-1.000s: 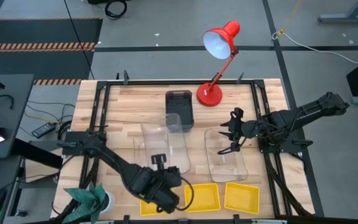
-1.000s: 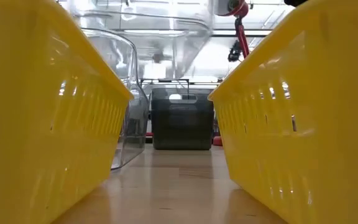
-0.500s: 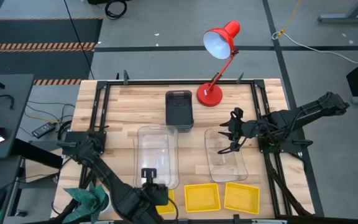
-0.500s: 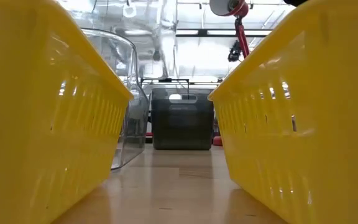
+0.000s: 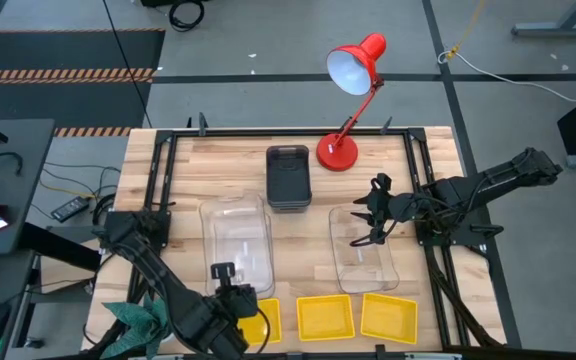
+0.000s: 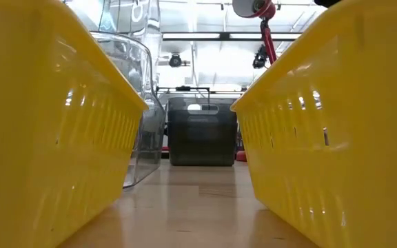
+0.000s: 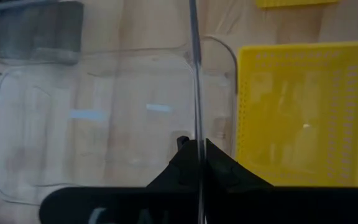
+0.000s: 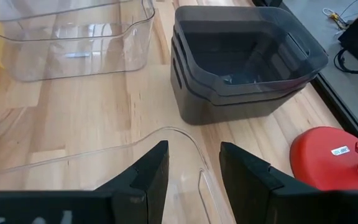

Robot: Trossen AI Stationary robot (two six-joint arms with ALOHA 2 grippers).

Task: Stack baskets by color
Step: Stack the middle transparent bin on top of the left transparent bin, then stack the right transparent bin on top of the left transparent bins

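Here, a clear basket (image 5: pixel 236 245) hangs over the table's left-centre, its near wall pinched in the closed left gripper (image 7: pixel 196 152), with another clear basket (image 7: pixel 98 118) seen beneath it. To its right a further clear basket (image 5: pixel 363 250) lies flat, the right gripper (image 8: pixel 193 165) poised at its far rim, fingers apart. Three yellow baskets (image 5: pixel 325 317) line the near edge; stacked dark grey baskets (image 5: pixel 288 177) sit beside a red lamp (image 5: pixel 351 95).
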